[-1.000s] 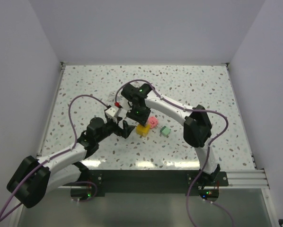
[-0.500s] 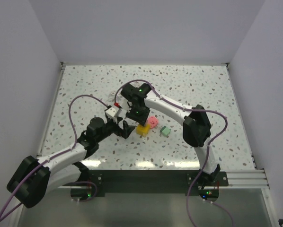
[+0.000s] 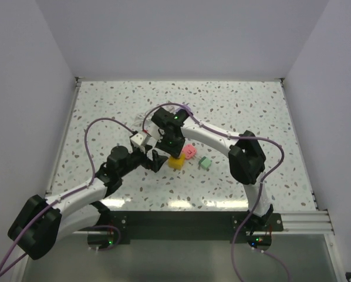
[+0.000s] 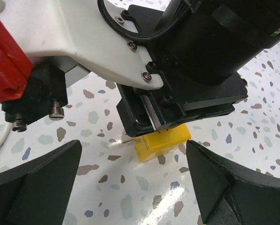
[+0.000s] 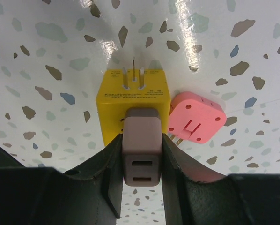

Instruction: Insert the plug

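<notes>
The speckled table point(image 3: 252, 111) fills the walled cell, and both arms reach toward its middle. The left arm point(image 3: 81, 197) comes in from the near left, and the right arm point(image 3: 213, 136) curves over from the near right, each trailing a purple cable point(image 3: 93, 132). In my overhead view, the left gripper point(image 3: 156, 160) sits low just left of the coloured blocks. In its wrist view, its two dark fingers point(image 4: 41, 183) stand wide apart with nothing between them, framing the right arm's black wrist and the yellow adapter. A red part point(image 4: 6, 61) shows at the upper left of that view; I cannot tell what it is. The right gripper point(image 5: 141, 140) points down over the blocks, its jaws pressed against both sides of a small block. The yellow adapter point(image 5: 133, 101) lies on the table directly beneath that gripper, its three metal prongs point(image 5: 134, 77) pointing away from the camera. The pink adapter point(image 5: 197, 119) lies just beside the yellow one on its right, touching or nearly so. The green block point(image 3: 205, 163) lies apart, farther to the right. The taupe plug point(image 5: 141, 154), the thing clamped in the right gripper, shows two rectangular ports on its near face. It meets the yellow adapter's near side, but I cannot tell whether it is seated in it.
</notes>
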Robot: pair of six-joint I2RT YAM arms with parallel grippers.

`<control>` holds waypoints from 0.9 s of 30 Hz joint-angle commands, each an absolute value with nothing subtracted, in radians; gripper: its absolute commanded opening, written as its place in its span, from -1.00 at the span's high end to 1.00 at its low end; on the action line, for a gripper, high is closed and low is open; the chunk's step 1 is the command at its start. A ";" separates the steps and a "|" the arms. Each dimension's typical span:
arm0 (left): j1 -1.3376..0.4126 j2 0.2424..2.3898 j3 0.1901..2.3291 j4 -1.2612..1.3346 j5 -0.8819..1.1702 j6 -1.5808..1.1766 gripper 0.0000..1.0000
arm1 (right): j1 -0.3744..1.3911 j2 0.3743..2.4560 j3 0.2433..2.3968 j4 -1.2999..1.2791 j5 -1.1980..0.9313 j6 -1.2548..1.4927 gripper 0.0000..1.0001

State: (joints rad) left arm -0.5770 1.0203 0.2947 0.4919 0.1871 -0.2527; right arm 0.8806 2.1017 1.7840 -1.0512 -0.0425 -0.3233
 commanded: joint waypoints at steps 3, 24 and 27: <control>-0.571 1.014 0.290 0.538 0.206 -0.265 -0.97 | 0.905 2.269 1.628 -0.988 -0.147 -0.284 1.00; -0.571 0.992 0.282 0.535 0.181 -0.261 -0.98 | 0.795 2.335 1.828 -0.982 -0.006 -0.166 1.00; -0.571 1.002 0.284 0.537 0.179 -0.256 -0.98 | 0.766 2.336 1.858 -0.979 -0.003 -0.141 1.00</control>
